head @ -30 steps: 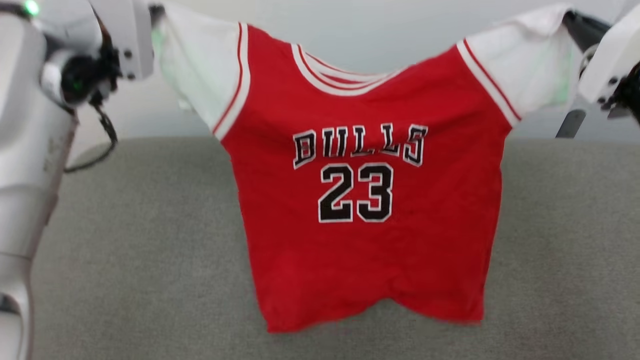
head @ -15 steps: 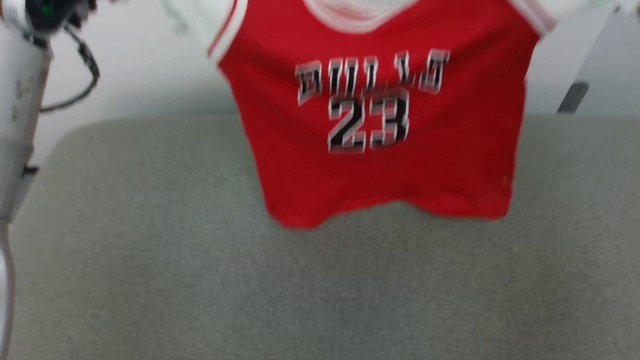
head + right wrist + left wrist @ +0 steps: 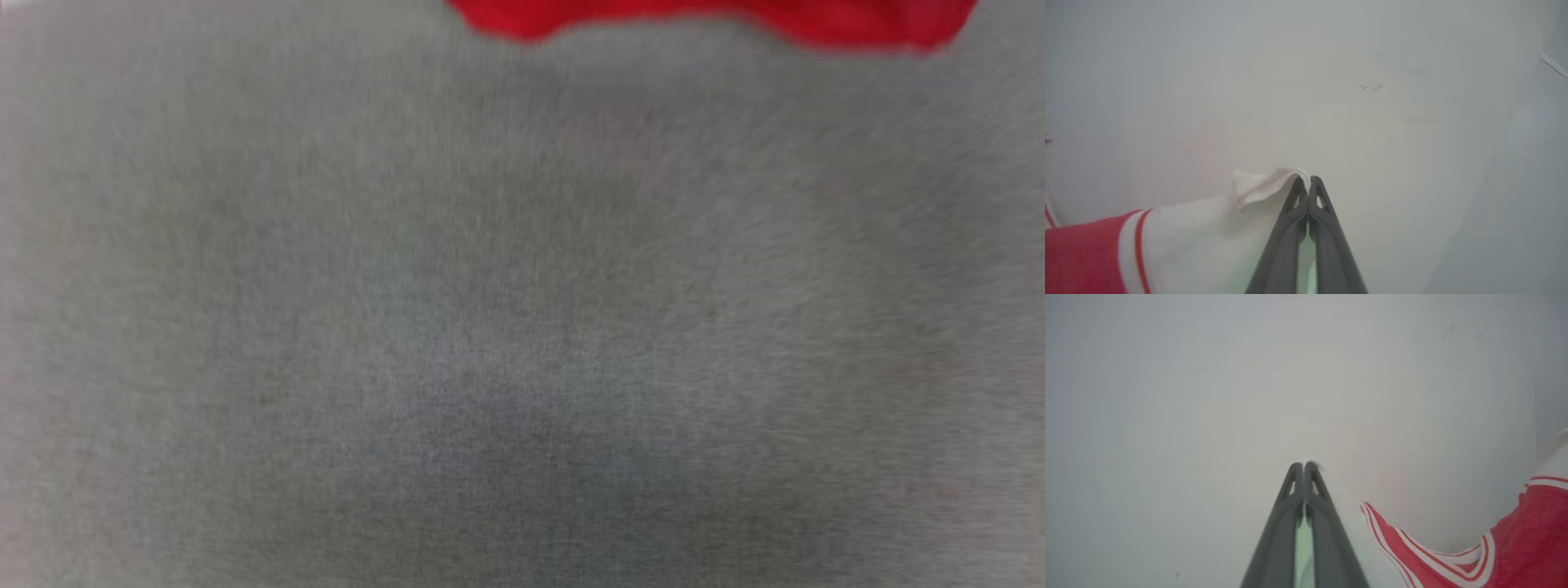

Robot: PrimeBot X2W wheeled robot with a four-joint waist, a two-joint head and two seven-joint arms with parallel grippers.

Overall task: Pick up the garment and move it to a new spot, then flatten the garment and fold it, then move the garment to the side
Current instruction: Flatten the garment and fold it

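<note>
Wrist views: left claw and right claw tight on sleeves of garment between them.

Head camera down onto blurred grey surface, seemingly close, wrist cameras toward pale wall, garment shared

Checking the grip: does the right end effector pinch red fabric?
No, the right end effector pinches the garment by its white sleeve.
</note>
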